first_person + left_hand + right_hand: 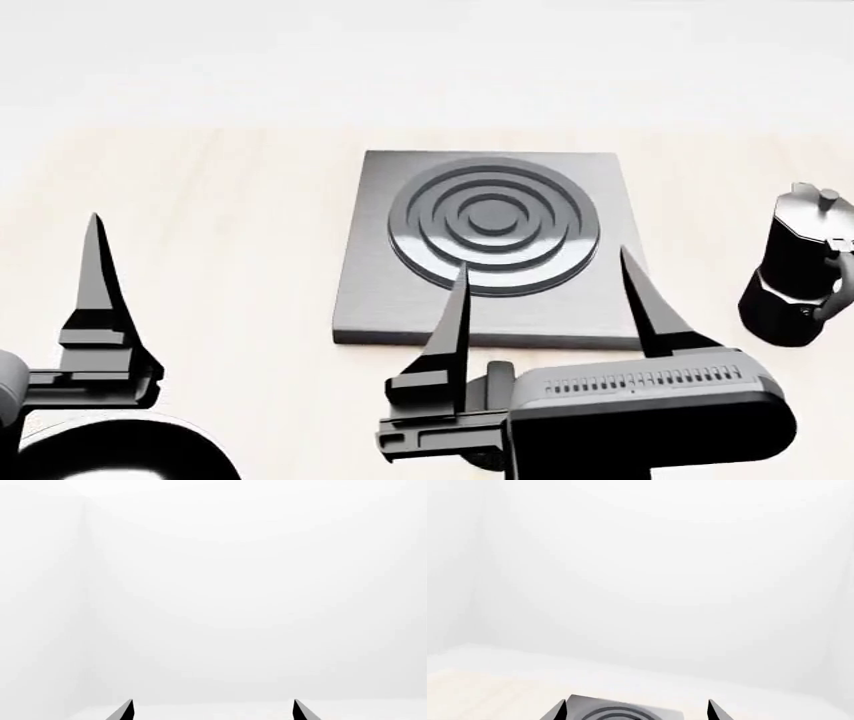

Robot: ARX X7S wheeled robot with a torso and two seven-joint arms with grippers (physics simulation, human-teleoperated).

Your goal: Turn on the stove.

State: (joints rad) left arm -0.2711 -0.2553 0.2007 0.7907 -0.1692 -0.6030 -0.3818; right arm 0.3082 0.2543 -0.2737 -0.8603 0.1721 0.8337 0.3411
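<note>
The stove (400, 300) is a square brushed-grey plate with a raised burner (494, 225) of concentric dark rings, lying in the middle of the pale wooden table in the head view. My right gripper (550, 300) is open and empty just in front of the stove's near edge, its two fingertips over the plate's front part. The right wrist view shows the plate (587, 705) between that gripper's (637, 711) spread fingers. The black knob does not show plainly; the right gripper's body covers that area. My left gripper (213, 709) is open and empty, well left of the stove, with one of its fingers (96, 280) in the head view.
A tall black-and-silver moka pot (798, 270) stands upright to the right of the stove, apart from it. The pale wooden tabletop (227, 200) runs to the left and behind the stove. White walls fill both wrist views.
</note>
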